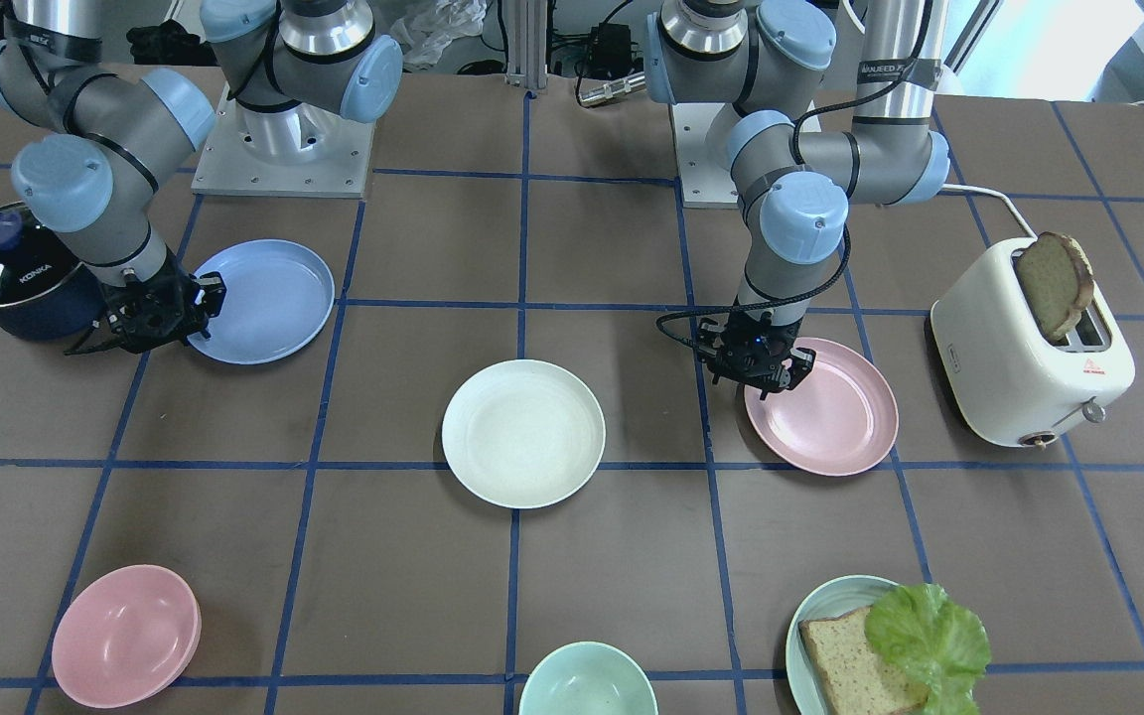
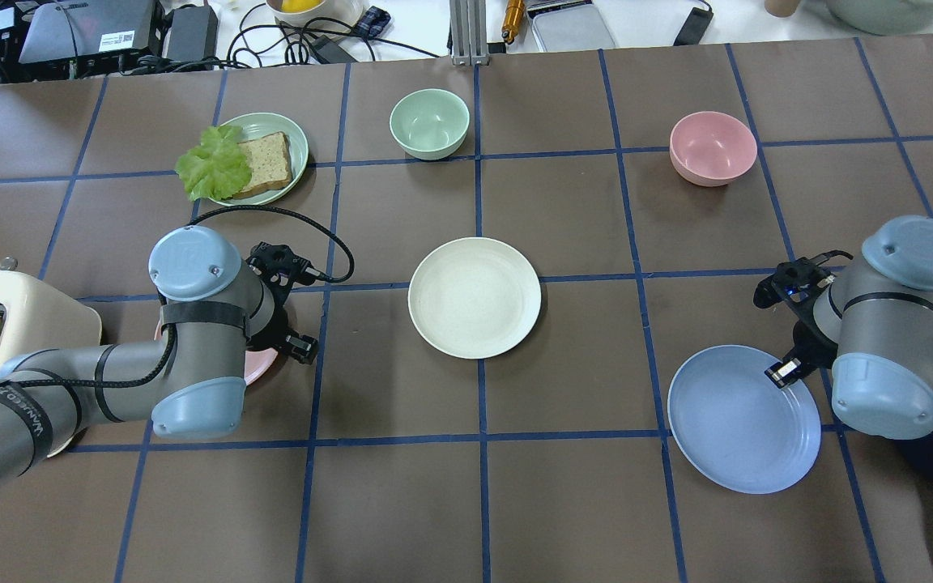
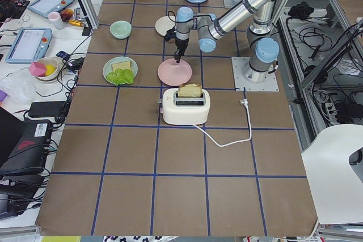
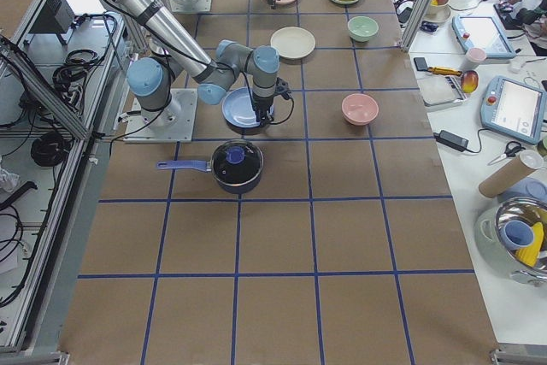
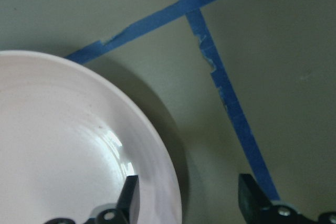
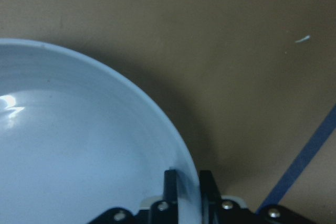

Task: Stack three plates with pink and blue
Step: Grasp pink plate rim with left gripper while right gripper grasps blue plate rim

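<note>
Left end effector (image 5: 189,199): spread, straddling the rim of the pink plate (image 1: 830,415), one finger inside and one outside.
Right end effector (image 6: 188,190): partly open, straddling the rim of the blue plate (image 1: 269,298).
White plate (image 1: 522,434): flat on the desk (image 1: 433,248), between the other two and well apart from both.
Stack: not yet begun.

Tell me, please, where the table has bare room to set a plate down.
Bare patches lie either side of the white plate, toward the pink plate and toward the blue plate, and along the robot's edge. The far row is crowded: green plate, green bowl, pink bowl.
</note>
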Robot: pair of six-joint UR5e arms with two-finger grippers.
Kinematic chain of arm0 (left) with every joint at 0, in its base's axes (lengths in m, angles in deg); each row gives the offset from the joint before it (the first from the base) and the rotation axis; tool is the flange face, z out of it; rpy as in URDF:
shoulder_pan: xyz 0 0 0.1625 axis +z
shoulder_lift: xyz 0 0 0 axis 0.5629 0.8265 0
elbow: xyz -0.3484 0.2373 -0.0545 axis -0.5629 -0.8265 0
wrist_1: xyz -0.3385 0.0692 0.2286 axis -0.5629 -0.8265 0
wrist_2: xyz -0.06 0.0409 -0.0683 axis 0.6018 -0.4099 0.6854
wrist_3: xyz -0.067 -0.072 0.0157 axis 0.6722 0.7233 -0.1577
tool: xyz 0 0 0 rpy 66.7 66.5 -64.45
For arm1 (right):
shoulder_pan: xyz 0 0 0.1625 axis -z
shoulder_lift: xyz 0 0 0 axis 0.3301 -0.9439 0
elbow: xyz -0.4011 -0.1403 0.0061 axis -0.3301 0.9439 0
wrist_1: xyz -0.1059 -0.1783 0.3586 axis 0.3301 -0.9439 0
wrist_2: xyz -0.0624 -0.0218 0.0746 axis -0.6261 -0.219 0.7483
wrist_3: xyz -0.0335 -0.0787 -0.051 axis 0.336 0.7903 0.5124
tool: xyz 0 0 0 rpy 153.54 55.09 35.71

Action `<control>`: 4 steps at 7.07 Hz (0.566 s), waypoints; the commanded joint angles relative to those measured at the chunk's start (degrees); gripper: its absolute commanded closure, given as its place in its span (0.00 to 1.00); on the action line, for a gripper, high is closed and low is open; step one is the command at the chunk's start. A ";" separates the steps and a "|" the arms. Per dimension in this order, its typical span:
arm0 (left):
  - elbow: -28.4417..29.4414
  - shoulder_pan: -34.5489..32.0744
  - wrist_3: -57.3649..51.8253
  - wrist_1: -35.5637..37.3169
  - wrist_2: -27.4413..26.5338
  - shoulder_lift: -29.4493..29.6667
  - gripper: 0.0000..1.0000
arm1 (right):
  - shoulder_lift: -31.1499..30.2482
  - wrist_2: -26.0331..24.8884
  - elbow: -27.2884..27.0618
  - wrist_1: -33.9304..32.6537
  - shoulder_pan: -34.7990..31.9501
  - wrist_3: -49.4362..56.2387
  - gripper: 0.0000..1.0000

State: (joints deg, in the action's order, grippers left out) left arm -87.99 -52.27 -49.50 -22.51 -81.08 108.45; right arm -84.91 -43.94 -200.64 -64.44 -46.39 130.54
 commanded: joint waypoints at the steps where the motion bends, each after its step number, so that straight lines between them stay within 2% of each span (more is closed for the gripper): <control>1: -0.12 -0.04 -0.12 0.99 -0.54 0.35 0.72 | -0.05 0.03 2.44 1.85 -0.07 -0.08 1.00; 2: -0.12 -0.04 -0.03 1.08 -1.93 0.44 0.96 | -0.40 1.95 5.59 4.91 -0.07 -1.04 1.00; 3: 0.31 -0.04 0.15 1.17 -2.04 0.18 1.00 | 0.29 6.05 11.28 12.95 0.01 -2.44 1.00; 4: 0.67 -0.04 0.15 1.26 -3.34 -0.17 1.00 | 1.60 8.01 16.47 19.99 -0.16 -8.02 1.00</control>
State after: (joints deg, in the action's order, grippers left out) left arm -87.73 -52.31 -49.42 -21.38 -83.23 108.59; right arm -84.49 -38.98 -190.41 -52.84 -46.45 127.33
